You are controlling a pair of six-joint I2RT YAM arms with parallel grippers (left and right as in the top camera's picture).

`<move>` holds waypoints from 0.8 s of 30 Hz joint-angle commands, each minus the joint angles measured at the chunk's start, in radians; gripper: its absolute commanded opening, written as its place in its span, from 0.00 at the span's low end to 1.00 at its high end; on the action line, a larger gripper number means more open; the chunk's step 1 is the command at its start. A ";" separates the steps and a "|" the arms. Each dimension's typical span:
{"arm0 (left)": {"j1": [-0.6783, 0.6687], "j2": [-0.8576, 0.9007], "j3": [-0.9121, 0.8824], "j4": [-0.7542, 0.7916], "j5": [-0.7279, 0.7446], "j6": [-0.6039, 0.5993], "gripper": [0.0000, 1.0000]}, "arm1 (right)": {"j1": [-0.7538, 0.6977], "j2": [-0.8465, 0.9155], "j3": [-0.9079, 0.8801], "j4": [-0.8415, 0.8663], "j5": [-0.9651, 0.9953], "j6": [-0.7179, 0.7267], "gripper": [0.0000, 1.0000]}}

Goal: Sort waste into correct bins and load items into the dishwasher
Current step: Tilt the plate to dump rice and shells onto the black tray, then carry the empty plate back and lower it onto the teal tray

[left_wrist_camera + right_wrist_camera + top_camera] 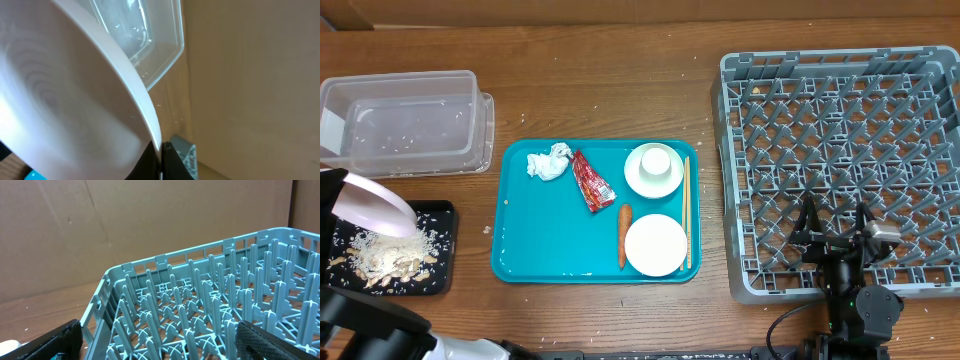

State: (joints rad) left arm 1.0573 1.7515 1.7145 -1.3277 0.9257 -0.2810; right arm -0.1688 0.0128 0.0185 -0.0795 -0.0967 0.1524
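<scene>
Left gripper point(161, 159) clamped shut — right gripper point(836, 238) jaws wide apart

You've got a teal serving tray point(545, 235) lying flat on the wooden bench point(620, 90), about midway between its left and right edges and nearer the front edge than the back. Past the back edge you'll see a wall of brown cardboard point(125, 225) standing upright.

We see a matte black right arm point(860, 305) with a grey wrist block point(882, 231), textured black fingers point(272, 341) and a looping black cable point(778, 335).
</scene>
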 commanded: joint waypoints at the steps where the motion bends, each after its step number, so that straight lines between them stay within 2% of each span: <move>1: -0.043 -0.115 0.024 0.001 -0.040 0.011 0.04 | -0.001 -0.010 -0.011 0.004 0.006 -0.004 1.00; 6: -0.164 -0.204 0.024 0.007 -0.172 -0.023 0.04 | -0.001 -0.010 -0.011 0.004 0.006 -0.004 1.00; 12: -0.434 -0.247 0.024 -0.011 -0.419 -0.032 0.04 | -0.001 -0.010 -0.011 0.004 0.006 -0.004 1.00; 19: -0.818 -0.186 0.024 -0.064 -0.658 -0.040 0.04 | -0.001 -0.010 -0.011 0.004 0.006 -0.004 1.00; 22: -0.951 -0.135 0.023 -0.111 -0.821 -0.095 0.04 | -0.001 -0.010 -0.011 0.004 0.006 -0.004 1.00; 24: -1.020 -0.090 0.022 -0.146 -0.868 -0.108 0.04 | -0.001 -0.010 -0.011 0.004 0.006 -0.004 1.00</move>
State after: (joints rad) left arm 0.1001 1.6119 1.7180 -1.4528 0.2371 -0.3443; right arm -0.1688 0.0128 0.0185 -0.0795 -0.0967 0.1528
